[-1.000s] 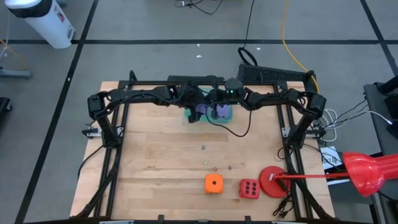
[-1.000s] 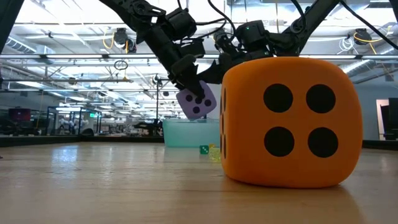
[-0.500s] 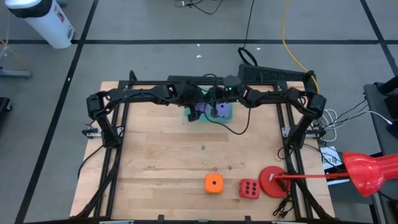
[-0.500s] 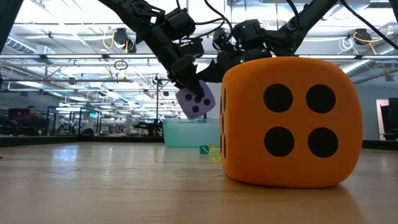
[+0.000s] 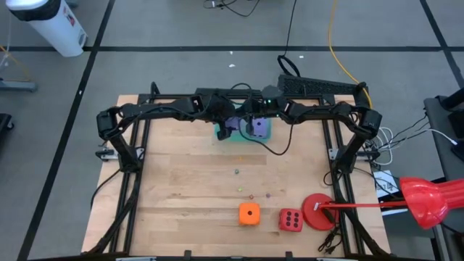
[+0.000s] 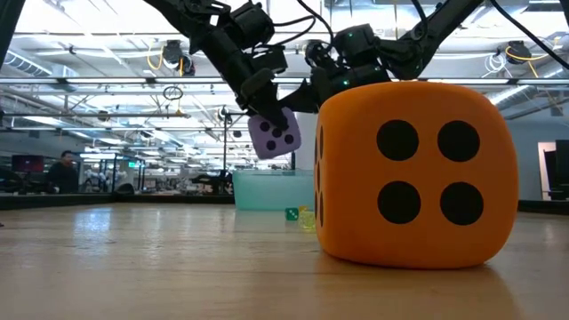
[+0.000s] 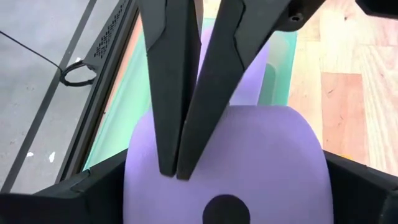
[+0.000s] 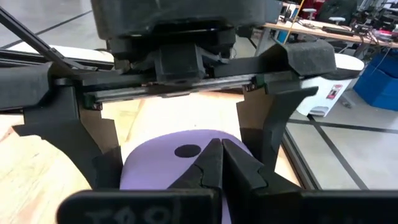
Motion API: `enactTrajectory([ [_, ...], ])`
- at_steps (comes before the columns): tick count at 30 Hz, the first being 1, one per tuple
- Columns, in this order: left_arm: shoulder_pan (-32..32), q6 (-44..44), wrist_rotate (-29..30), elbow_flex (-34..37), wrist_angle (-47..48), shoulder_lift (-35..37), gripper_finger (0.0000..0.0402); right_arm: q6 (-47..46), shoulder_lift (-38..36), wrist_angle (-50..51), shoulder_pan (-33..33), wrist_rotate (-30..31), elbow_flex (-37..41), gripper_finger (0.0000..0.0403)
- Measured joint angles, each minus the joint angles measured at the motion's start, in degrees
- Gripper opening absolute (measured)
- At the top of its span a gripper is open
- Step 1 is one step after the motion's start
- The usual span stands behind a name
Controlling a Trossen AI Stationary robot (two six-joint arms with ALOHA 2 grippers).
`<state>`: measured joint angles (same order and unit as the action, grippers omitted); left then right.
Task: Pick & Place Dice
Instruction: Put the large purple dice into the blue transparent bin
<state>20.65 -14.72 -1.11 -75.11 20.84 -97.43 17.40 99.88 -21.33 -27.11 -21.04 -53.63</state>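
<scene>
left gripper point(image 6: 267, 114) clamped on purple die point(image 6: 274, 136) above teal bin point(image 6: 271, 189); right gripper point(image 8: 219, 163) fingers together by another purple die point(image 8: 163, 160).

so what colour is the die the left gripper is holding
Lavender purple with dark pips; the die shows best in the low view, held above the teal tray.

Both arms reach inward along the table's 12 o'clock edge, wrists nearly meeting. The left gripper point(image 5: 230, 126) hangs raised, fingers point(image 7: 186, 93) pinched on something. The right gripper point(image 5: 254, 125), at its 3 o'clock, has fingertips point(image 8: 217, 165) pressed together.
</scene>
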Motion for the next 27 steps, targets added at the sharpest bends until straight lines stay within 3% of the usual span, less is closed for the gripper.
enactTrajectory([
  [27, 0.7, -0.4, -0.3, 0.0, 0.2, -0.1, 0.0400, -3.4, -0.3, 6.5, 0.4, -0.8, 0.0, 0.0000],
])
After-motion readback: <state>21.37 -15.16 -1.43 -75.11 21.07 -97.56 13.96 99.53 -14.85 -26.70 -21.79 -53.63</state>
